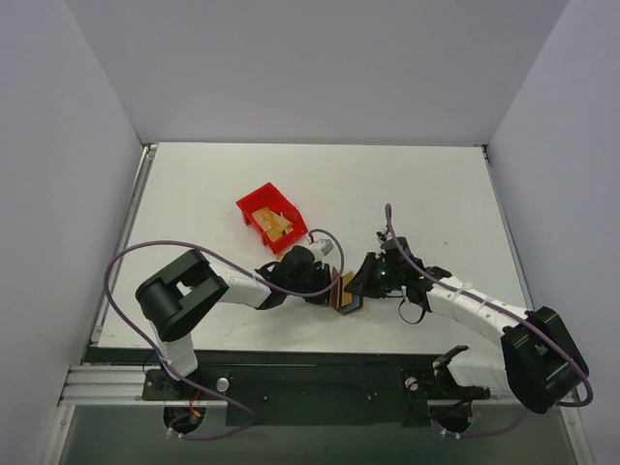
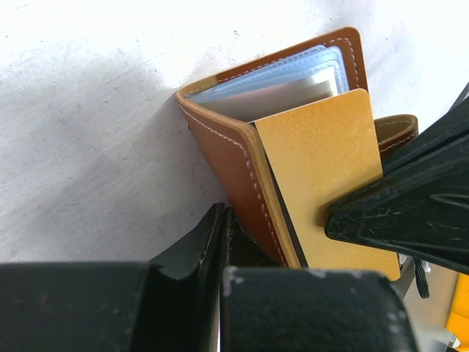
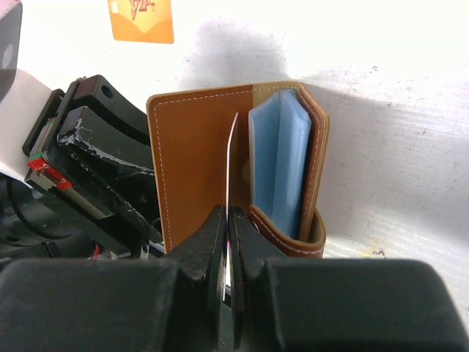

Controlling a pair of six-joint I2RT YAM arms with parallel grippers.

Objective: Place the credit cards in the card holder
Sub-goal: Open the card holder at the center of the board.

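Brown leather card holder (image 1: 344, 294): held open on the white worktop (image 1: 417, 184), between my two hands.
Left hand (image 1: 330, 285): fingers pressed together on the holder's outer cover.
Right hand (image 3: 227, 220): pinching one gold-tan credit card (image 3: 231, 158), seen edge-on; the card sits between the cover and the light blue pockets (image 3: 278, 169).
Second card (image 3: 141, 20): orange-tan, flat on the worktop beyond the holder, apart from it.
Red bin (image 1: 269, 215): further back on the worktop; tan cards (image 1: 281, 229) inside.
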